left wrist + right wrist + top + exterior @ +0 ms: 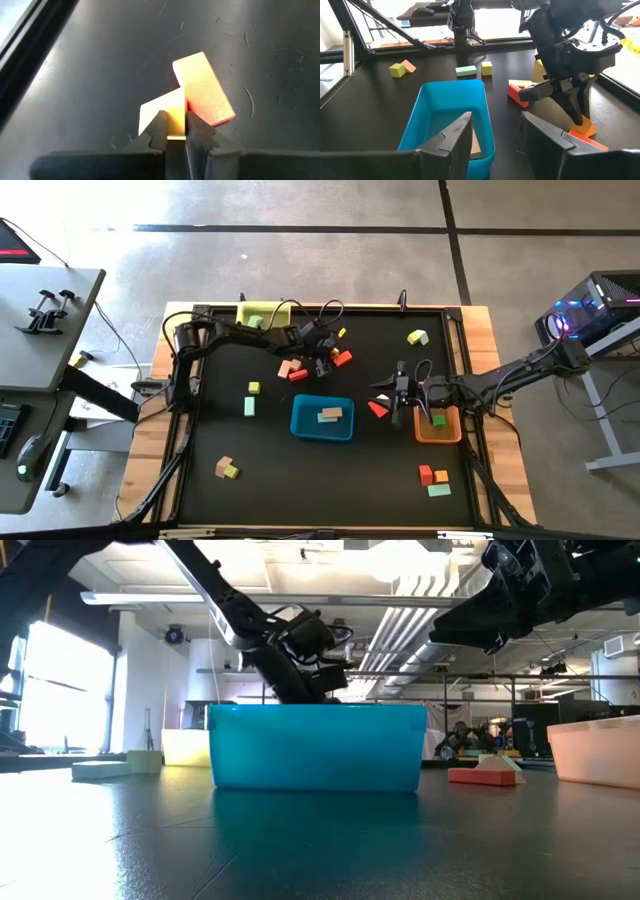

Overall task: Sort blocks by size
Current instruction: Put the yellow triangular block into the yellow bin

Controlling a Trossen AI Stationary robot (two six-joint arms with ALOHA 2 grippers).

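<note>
My left gripper (326,364) reaches down into a cluster of blocks right of the yellow tray (262,311) and is shut on a small yellow block (165,111). That block lies against an orange bar (205,90). A tan block (286,368) and a red block (298,375) lie just left of the gripper, on the table. My right gripper (495,135) hangs open above the table, left of the orange tray (440,436), facing the blue tray (447,107). The blue tray holds a tan block (330,414). My left gripper pinches the yellow block's near end (175,127) between its two fingers (160,131). The fingers slant down at it from the table's left. The block touches the orange bar's long side. Whether it is lifted off the table I cannot tell.
Loose blocks are scattered about: lime (254,388) and pale green (249,407) at the left, a tan and lime pair (226,468) near left, a lime one (418,337) far right, several (433,477) near right. A red wedge (377,408) lies beside my right gripper.
</note>
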